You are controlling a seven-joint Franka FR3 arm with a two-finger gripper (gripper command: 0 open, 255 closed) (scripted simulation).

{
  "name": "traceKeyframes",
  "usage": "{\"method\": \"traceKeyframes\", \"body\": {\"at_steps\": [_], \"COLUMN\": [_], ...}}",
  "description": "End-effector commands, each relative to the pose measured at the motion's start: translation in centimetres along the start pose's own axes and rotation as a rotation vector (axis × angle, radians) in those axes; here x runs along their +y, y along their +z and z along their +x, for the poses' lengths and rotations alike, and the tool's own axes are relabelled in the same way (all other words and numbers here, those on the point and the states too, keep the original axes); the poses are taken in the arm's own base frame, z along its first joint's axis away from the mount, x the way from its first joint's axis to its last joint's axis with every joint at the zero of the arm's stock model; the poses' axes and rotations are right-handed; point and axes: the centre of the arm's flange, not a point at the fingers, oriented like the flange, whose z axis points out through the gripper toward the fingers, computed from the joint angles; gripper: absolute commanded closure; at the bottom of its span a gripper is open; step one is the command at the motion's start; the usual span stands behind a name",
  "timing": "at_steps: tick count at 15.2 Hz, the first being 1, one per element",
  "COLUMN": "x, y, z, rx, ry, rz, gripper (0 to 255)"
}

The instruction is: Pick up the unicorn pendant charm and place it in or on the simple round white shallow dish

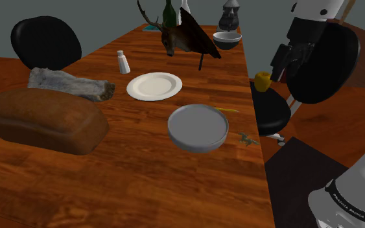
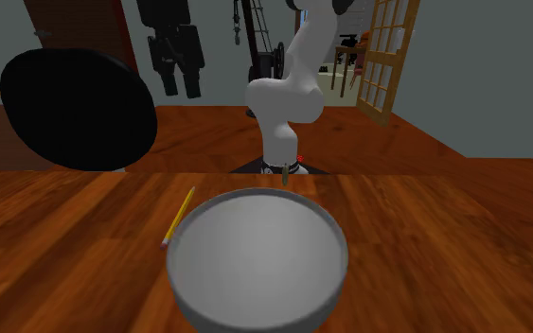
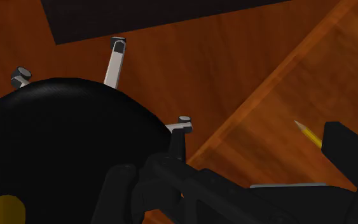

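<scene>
The unicorn charm point(image 1: 246, 138) is a tiny greenish figure lying at the table's edge, just right of a grey bowl point(image 1: 198, 127); in the second exterior view the charm point(image 2: 286, 171) lies at the far edge behind that bowl point(image 2: 255, 255). The round white shallow dish point(image 1: 153, 85) sits mid-table, beyond the bowl. My gripper point(image 1: 282, 65) hangs open and empty off the table's right side, above a black office chair point(image 1: 323, 65), well away from the charm. In the second exterior view the gripper point(image 2: 181, 87) hangs at the upper left. In the wrist view the gripper point(image 3: 232, 159) has its fingers point(image 3: 121, 191) apart over the chair seat point(image 3: 56, 146).
A yellow pencil point(image 1: 226, 109) lies by the bowl's far rim. A bread loaf point(image 1: 45, 120), a grey bundle point(image 1: 70, 83) and a white shaker point(image 1: 122, 62) stand on the table's left. A deer head point(image 1: 184, 35), bottles and a small bowl point(image 1: 227, 40) crowd the far end.
</scene>
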Motion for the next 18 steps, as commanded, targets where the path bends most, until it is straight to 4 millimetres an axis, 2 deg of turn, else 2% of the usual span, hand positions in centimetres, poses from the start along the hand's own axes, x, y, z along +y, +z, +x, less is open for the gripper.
{"method": "traceKeyframes", "body": {"at_steps": [1,5,9,13,18], "x": [0.0,-5.1,-10.2,-15.2,-20.9], "y": [0.0,2.2,4.5,6.9,9.9], "z": [0.0,0.3,-0.1,-1.4,-4.1], "rx": [0.0,-0.045,-0.089,-0.134,-0.189], "ry": [0.0,-0.139,-0.277,-0.416,-0.589], "rz": [0.0,-0.02,-0.041,-0.061,-0.086], "gripper": [0,0,0,0,0]}}
